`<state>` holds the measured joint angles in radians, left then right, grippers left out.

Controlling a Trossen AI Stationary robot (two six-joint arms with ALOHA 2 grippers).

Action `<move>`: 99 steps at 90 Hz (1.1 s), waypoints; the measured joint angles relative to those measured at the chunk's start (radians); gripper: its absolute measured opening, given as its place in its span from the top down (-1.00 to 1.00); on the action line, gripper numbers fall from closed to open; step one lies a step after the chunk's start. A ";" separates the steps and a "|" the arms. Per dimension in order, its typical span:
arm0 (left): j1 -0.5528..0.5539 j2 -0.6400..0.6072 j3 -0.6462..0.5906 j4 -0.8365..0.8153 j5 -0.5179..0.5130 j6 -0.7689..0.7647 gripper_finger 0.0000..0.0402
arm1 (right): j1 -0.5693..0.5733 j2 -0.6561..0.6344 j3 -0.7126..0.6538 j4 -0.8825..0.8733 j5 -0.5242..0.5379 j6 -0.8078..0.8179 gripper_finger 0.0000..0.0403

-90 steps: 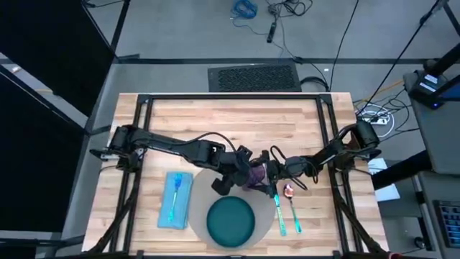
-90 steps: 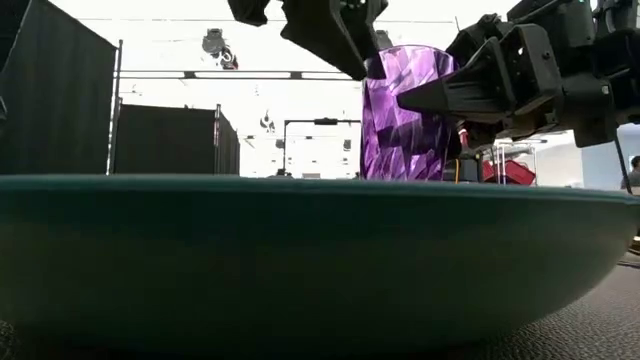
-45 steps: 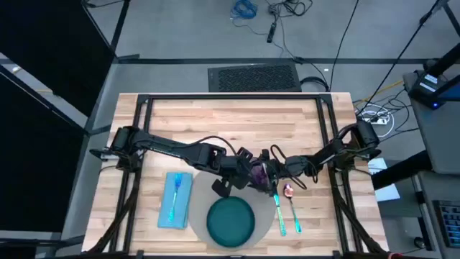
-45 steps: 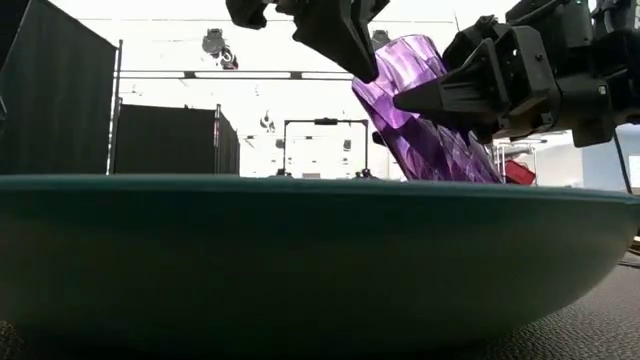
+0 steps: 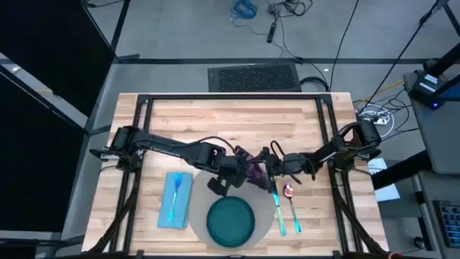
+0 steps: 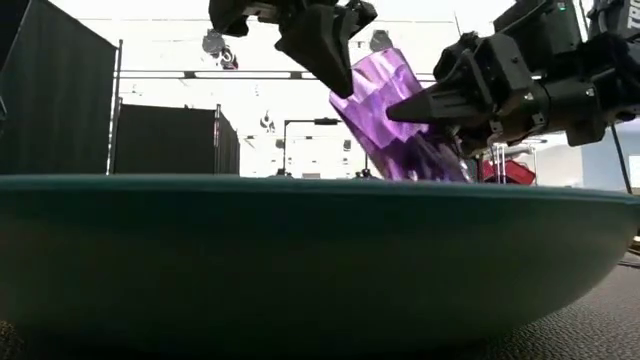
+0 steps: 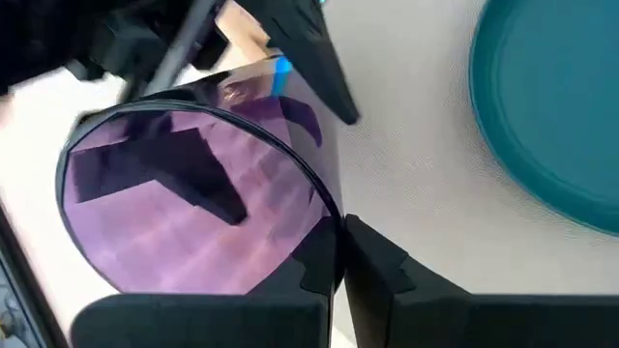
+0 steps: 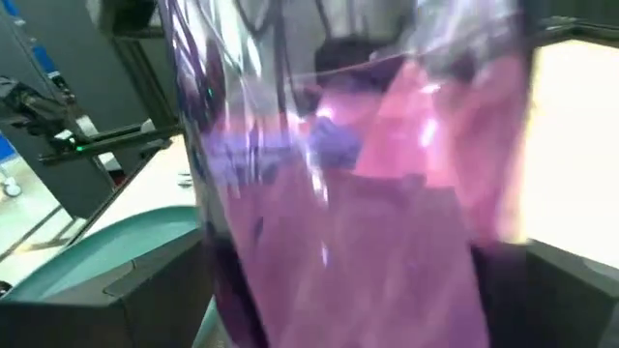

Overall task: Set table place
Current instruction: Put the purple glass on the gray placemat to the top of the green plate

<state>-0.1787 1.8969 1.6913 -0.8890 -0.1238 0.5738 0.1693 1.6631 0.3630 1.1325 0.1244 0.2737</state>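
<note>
While tilted, the purple cup (image 6: 398, 120) sits gripped between both hands' fingers.

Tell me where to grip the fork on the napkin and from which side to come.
Grip the fork across its teal handle, coming straight down from above. It lies flat along the napkin, so a side approach would likely catch the cloth; the narrow handle should fit between the fingers.

No readable text, label or number anywhere (seemingly, given blur)
</note>
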 joint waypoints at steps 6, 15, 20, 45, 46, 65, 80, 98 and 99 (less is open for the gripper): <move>0.000 0.000 0.000 -0.019 -0.022 -0.009 1.00 | -0.006 -0.029 0.000 -0.046 0.001 0.001 -0.99; 0.000 0.000 0.000 -0.044 -0.059 -0.010 1.00 | -0.007 -0.074 0.000 -0.116 0.008 0.003 -0.99; 0.000 0.000 0.000 -0.053 -0.061 -0.011 1.00 | -0.006 -0.098 0.000 -0.164 0.007 0.003 -0.99; 0.000 -0.002 0.001 -0.070 -0.069 -0.015 1.00 | -0.022 -0.253 -0.001 -0.333 0.049 -0.025 -0.99; 0.000 -0.002 0.001 -0.072 -0.069 -0.015 1.00 | -0.023 -0.259 -0.001 -0.348 0.055 -0.026 -0.99; 0.000 -0.002 0.001 -0.065 -0.070 -0.014 1.00 | -0.052 -0.365 -0.001 -0.555 0.114 -0.014 -0.99; -0.014 -0.002 0.044 -0.083 -0.070 0.019 1.00 | -0.091 -0.476 -0.001 -0.681 0.115 -0.037 -0.99; -0.040 -0.002 0.167 -0.188 -0.026 0.013 1.00 | -0.178 -0.678 -0.001 -0.858 0.121 -0.075 -0.99; -0.040 -0.002 0.171 -0.190 -0.016 0.012 1.00 | -0.183 -0.690 -0.001 -0.863 0.121 -0.077 -0.99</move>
<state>-0.2190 1.8946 1.8619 -1.0788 -0.1400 0.5858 -0.0141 0.9734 0.3618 0.2692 0.2452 0.1963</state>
